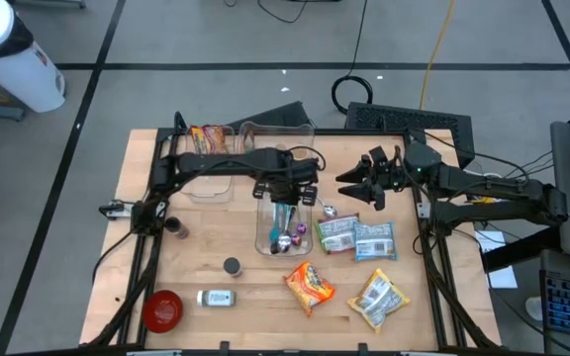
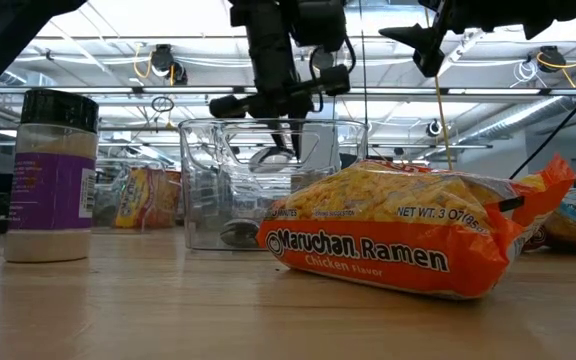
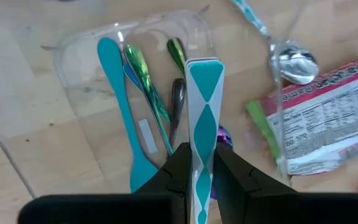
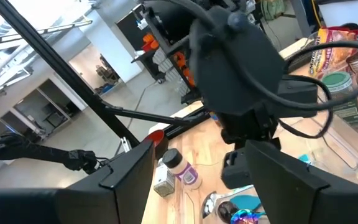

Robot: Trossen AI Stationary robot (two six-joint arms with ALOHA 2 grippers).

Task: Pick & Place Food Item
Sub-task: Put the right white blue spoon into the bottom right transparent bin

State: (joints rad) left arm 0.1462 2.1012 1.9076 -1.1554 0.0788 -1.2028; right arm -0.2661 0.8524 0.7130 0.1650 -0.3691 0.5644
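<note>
Left claw (image 1: 283, 194), high view: over the table's middle, at the back end of the bin (image 1: 259, 233), pinched narrow on a utensil (image 1: 286, 214), not on food. Utensil's long axis runs with the bin's length, toward the front edge. Right claw (image 1: 346, 185) hangs just right of the bin, fingers spread wide and empty. Food lies frontward of both claws: a white pack (image 1: 337, 233) is touching or almost touching the bin's right wall, and orange ramen (image 1: 309, 285) lies off the bin's front end with its long axis on a diagonal. Right claw looks nearer the white pack, and it is the free one. Low view: left claw (image 2: 280, 140) reaches down inside the bin's (image 2: 203, 180) rim; ramen (image 2: 408, 235) lies flat in front, long side across the table; right claw (image 2: 433, 45) sits high above it. Left wrist view: claw (image 3: 201, 160) clamps the utensil's (image 3: 204, 93) diamond-patterned handle, which points out over the bin (image 3: 73, 56) and the cutlery in it; white pack (image 3: 328, 118) just outside. Right wrist view: own fingers of the right claw (image 4: 197, 186) stand wide apart, facing the left arm; no pack between them.
</note>
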